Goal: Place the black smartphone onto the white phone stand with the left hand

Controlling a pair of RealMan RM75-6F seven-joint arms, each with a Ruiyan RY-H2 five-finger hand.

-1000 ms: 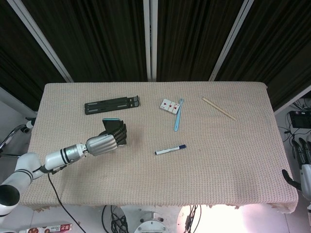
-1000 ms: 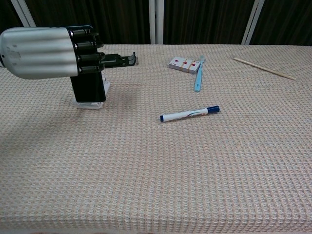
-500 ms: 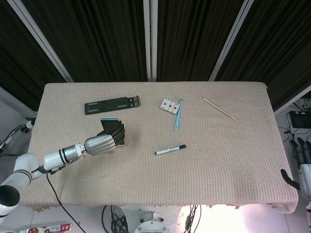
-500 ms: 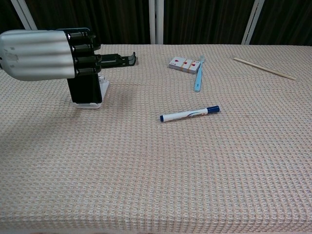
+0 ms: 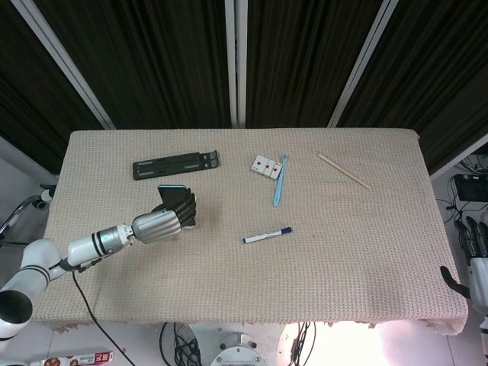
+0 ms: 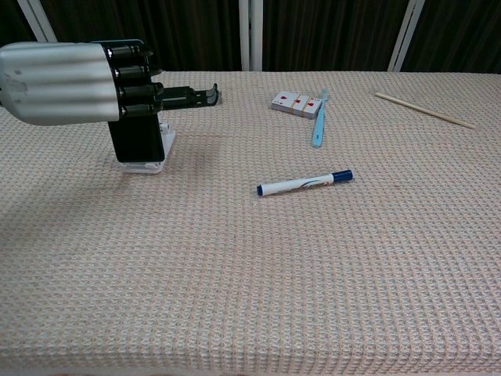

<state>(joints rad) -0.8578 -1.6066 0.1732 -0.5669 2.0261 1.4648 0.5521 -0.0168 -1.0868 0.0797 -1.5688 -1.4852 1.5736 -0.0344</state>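
Little is seen to have changed over the last second. In the head view, the silver-and-black left hand [image 5: 164,223] has been drawn slightly toward the left edge of the beige woven counter [image 5: 320,267], together with the black smartphone [image 5: 174,200] it grips upright on the white phone stand [image 6: 145,157]. In the chest view, the hand [image 6: 74,82] has been shifted a little to the left since a second ago and raised slightly since half a second ago, and the stand's white base has been carried the same way. The phone's tilt cannot be judged to differ.
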